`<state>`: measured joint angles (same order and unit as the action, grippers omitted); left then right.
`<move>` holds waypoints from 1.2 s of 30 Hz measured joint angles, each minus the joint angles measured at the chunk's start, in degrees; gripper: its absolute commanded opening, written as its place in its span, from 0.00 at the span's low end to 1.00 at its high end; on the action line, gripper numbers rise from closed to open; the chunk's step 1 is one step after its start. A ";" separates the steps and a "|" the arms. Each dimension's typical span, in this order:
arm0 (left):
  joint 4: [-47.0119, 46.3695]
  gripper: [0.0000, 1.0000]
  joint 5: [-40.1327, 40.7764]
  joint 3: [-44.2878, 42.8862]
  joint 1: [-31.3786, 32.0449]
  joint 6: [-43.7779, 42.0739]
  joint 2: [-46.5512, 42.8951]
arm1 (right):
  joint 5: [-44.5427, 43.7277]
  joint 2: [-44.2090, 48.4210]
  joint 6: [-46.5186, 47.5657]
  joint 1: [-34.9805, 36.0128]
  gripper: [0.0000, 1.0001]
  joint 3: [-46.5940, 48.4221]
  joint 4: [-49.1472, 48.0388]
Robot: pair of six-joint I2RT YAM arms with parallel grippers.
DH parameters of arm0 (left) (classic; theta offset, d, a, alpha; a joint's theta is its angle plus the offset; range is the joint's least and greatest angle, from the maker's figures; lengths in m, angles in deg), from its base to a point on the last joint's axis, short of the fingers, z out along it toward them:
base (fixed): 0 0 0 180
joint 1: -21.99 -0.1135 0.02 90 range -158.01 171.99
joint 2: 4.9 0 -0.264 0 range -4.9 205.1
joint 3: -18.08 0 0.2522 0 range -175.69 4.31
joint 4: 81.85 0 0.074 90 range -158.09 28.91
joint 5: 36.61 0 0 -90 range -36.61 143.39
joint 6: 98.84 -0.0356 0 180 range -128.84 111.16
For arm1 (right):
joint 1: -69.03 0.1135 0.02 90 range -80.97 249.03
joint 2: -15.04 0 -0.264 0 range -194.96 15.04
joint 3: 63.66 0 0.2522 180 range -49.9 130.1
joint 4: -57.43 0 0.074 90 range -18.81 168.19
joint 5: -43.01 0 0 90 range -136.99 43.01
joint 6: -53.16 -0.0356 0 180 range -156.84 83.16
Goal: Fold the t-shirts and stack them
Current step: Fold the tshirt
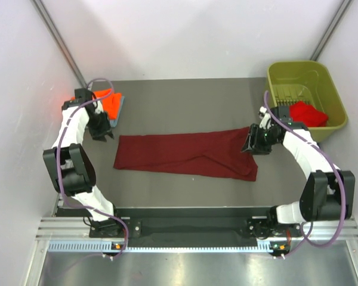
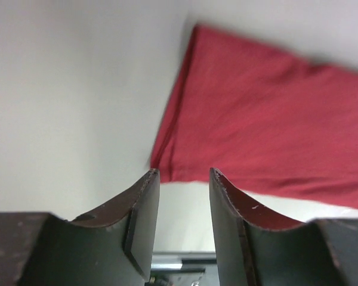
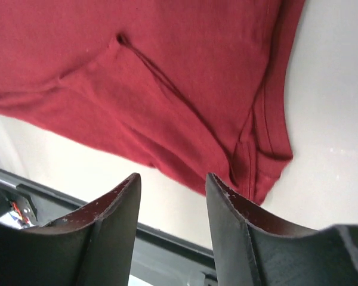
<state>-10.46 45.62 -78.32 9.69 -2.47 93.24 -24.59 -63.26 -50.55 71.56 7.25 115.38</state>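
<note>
Inside the right gripper [image 3: 173, 202] there is only air; it is open a small way and holds nothing. Just in front of it and below lies the dark red shirt [image 3: 167, 89], with a stitched edge and a corner close to the tips. I think the gripper hangs here so it can come down and pinch that end.

The left gripper [image 2: 182, 196] is the same; it is open a small way with nothing in it, and the other end of the dark red shirt sits just ahead of it. The shirt is spread in a long flat strip from one gripper to the other; I think it lies this way so both ends can be picked up together and folded over.

Behind the left gripper, near the far corner, an orange shirt [image 1: 109, 100] rests folded on top of a grey-blue shirt [image 1: 117, 113]; that looks like the start of the pile. Out past the right gripper a green bin [image 1: 298, 70] holds a bright red shirt [image 1: 307, 113], all bunched up, so it waits for its turn.

Under it all is a flat grey table [image 1: 185, 101]; plain white walls [image 1: 185, 36] stand around it; a metal rail [image 1: 191, 229] runs along the near side by the arms.
</note>
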 measured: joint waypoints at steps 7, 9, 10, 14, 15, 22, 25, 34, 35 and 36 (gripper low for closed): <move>-2.14 0.40 -6.21 -4.35 0.66 1.79 4.94 | 0.66 -10.29 0.46 0.00 0.44 3.48 -3.85; -2.40 0.39 -7.26 -3.78 1.14 2.40 7.08 | 1.29 -13.68 0.44 0.04 0.45 4.76 -4.92; -2.56 0.38 -7.69 -3.30 1.49 2.62 8.00 | 1.38 -15.26 0.39 0.13 0.45 5.55 -5.29; -2.54 0.38 -8.98 -1.07 3.69 3.45 9.88 | 1.97 -20.70 0.24 1.25 0.44 10.16 -5.92; -2.49 0.38 -9.38 -0.83 4.31 3.65 10.05 | 2.36 -21.94 0.24 1.75 0.44 11.61 -6.12; -2.56 0.38 -10.88 -0.33 8.70 4.92 11.13 | 5.29 -29.59 0.22 5.81 0.45 20.26 -7.61; -2.51 0.38 -10.64 0.20 9.46 5.60 12.04 | 6.38 -32.39 0.22 7.69 0.45 22.60 -7.74; -1.99 0.38 -8.72 1.70 9.22 6.03 12.76 | 7.32 -33.64 0.17 9.64 0.45 22.36 -6.19; -1.99 0.38 -8.55 1.70 9.22 6.03 12.76 | 7.32 -33.77 0.15 9.64 0.45 22.36 -5.73; -1.97 0.38 -8.33 1.70 9.22 6.03 12.76 | 7.32 -33.90 0.17 9.64 0.44 22.36 -5.55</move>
<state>-12.43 37.29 -76.61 18.92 3.57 106.01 -17.27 -97.16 -50.38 81.20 29.61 109.83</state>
